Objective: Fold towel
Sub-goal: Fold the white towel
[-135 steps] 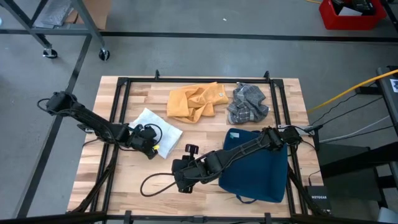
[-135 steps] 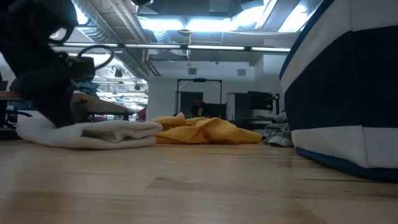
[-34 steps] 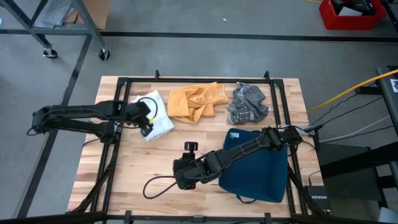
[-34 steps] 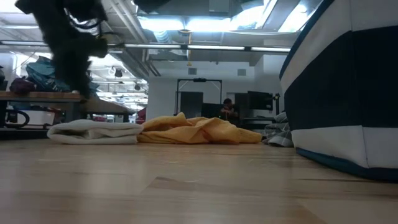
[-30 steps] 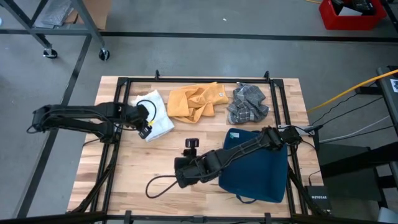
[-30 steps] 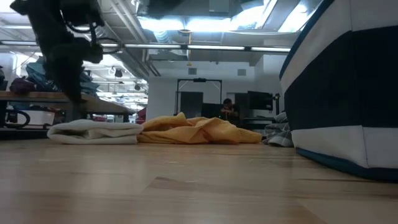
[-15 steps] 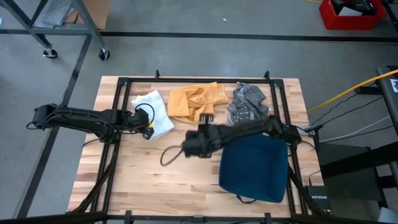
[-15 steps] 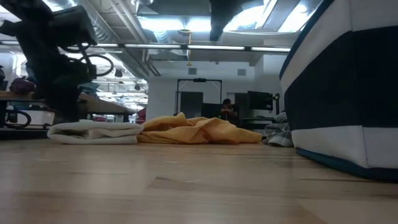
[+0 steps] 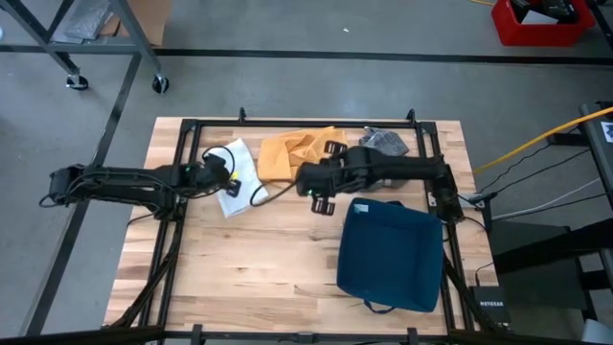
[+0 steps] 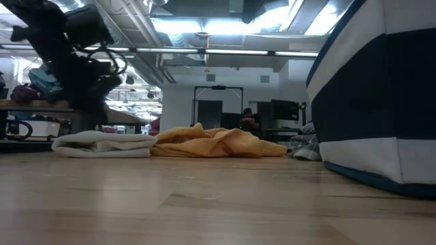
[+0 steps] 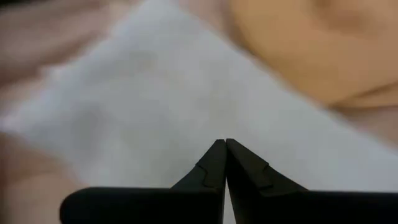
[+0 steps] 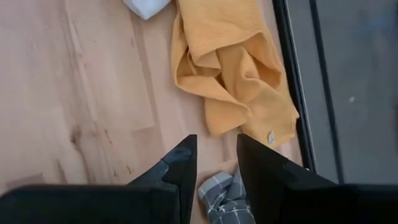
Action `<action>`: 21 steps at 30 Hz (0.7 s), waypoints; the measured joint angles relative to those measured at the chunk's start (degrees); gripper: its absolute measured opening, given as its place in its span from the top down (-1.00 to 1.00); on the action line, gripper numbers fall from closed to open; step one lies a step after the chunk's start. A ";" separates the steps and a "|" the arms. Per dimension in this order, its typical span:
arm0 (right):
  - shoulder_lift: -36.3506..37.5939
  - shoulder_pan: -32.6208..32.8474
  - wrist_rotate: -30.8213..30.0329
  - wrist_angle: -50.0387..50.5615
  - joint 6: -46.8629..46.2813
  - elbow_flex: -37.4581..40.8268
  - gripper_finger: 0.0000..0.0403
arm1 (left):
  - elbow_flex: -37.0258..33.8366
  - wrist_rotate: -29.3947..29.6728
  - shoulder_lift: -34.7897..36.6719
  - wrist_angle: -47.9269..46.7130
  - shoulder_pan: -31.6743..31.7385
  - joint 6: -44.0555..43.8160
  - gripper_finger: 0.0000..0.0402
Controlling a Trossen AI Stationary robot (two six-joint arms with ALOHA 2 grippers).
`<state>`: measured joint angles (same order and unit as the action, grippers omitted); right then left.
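Observation:
A crumpled yellow towel (image 9: 287,153) (image 10: 218,143) (image 12: 236,74) lies at the far middle of the table. A folded white towel (image 9: 239,163) (image 10: 102,143) (image 11: 155,106) lies flat to its left. My left gripper (image 9: 226,178) (image 11: 225,144) is shut and sits over the white towel's near part. My right gripper (image 9: 316,182) (image 12: 214,152) is open, raised above the table at the yellow towel's near right edge, and holds nothing. A grey checked towel (image 9: 388,142) (image 12: 221,193) is partly hidden under my right arm. My left gripper points its shut fingertips at the white towel's top face (image 11: 205,118). I cannot tell whether they touch the cloth.
A navy blue bag (image 9: 388,254) (image 10: 375,102) takes up the near right of the table. A black frame rail (image 9: 306,123) (image 12: 292,81) runs along the far edge, with more rails down the sides. Bare wood (image 9: 259,259) lies near and left of the bag.
My right arm has swung from the table's near middle toward the far edge, and it now hangs beside the yellow towel with its cable trailing behind. My left gripper has stayed by the white towel. The white towel has moved toward the far edge.

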<state>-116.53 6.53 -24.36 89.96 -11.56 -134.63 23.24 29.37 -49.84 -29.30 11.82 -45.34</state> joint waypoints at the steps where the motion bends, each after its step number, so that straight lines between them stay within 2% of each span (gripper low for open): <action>1: 0.36 -0.51 0.20 0.03 -0.01 0.00 0.42 | 0.02 -3.02 0.00 2.06 -0.03 -0.84 0.99; 4: 1.20 -2.21 0.46 0.03 0.04 0.00 0.42 | 0.05 -11.73 -0.52 6.75 -1.30 -0.96 0.99; 6: 1.48 -3.47 1.06 0.05 0.62 0.00 0.42 | -0.07 -13.31 -1.23 8.25 -2.93 -0.74 0.99; 15: 1.61 -9.75 6.08 0.07 6.74 0.57 0.42 | -3.50 -12.18 -7.97 7.54 -6.57 -4.85 0.99; 21: 1.61 -12.75 6.19 0.07 11.68 0.63 0.42 | -3.61 -4.88 -9.07 4.30 -6.45 -4.62 0.99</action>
<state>-114.91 -6.22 -18.17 90.03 0.12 -133.99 19.64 24.49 -58.91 -25.00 5.37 -49.96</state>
